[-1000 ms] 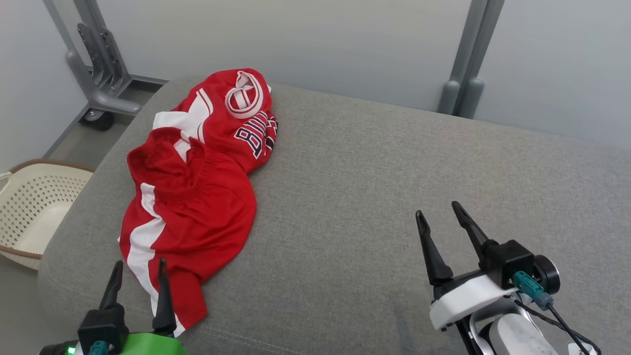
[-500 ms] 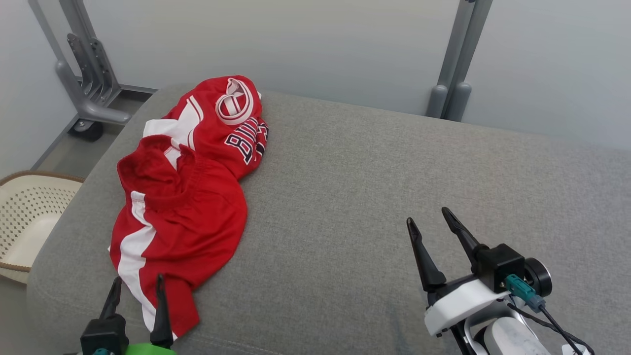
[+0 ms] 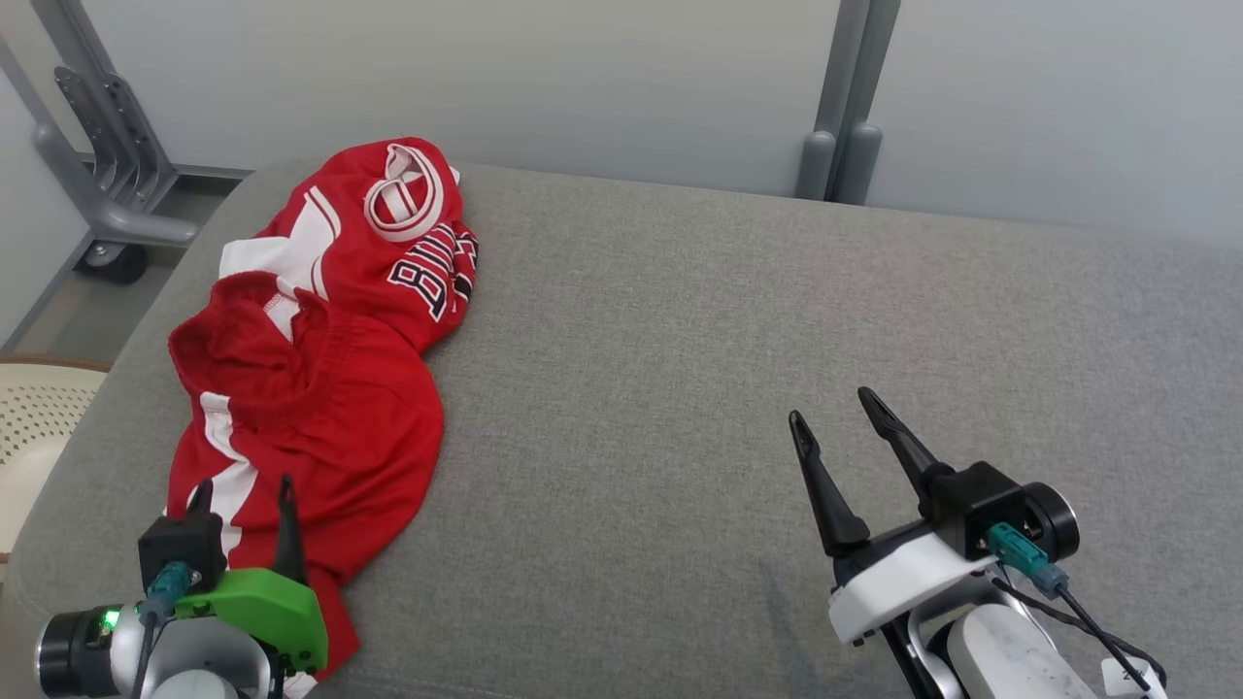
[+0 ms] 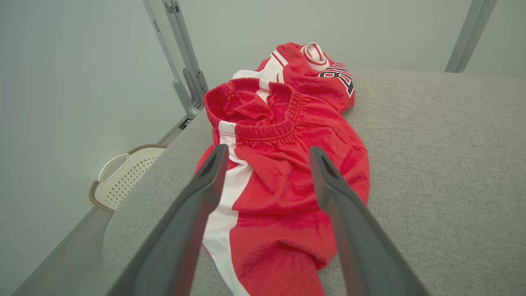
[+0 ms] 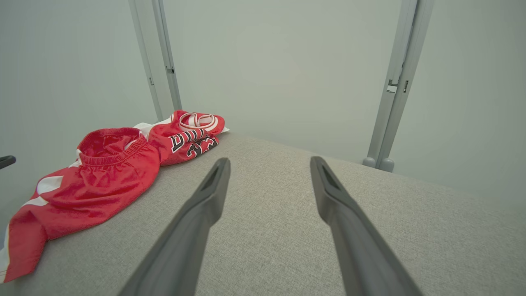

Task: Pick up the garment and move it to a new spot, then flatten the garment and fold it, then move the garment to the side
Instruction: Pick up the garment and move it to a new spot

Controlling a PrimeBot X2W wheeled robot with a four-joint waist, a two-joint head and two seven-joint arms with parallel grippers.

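Prob. a robotics test lab w/ a mock home corner: bare pale panel walls (image 3: 583, 87), grey metal posts (image 3: 837, 146), a castor-footed grey metal stand (image 3: 117, 221), a wide grey fabric cushion (image 3: 680, 320) (sofa or bed, unclear), and a cream perforated plastic laundry basket (image 3: 29, 427).

left gripper (image 3: 243, 485), long dark fingers, green wrist shell: seen lower left, jaws spread wide | right gripper (image 3: 831, 406), long dark fingers, white wrist shell: seen lower right, jaws spread wide

A grey upholstered pad (image 3: 699, 369) spans most of the frame. On its left part lies a crumpled red garment (image 3: 330, 427) with white stripes and dark lettering, reaching from upper left to lower left.
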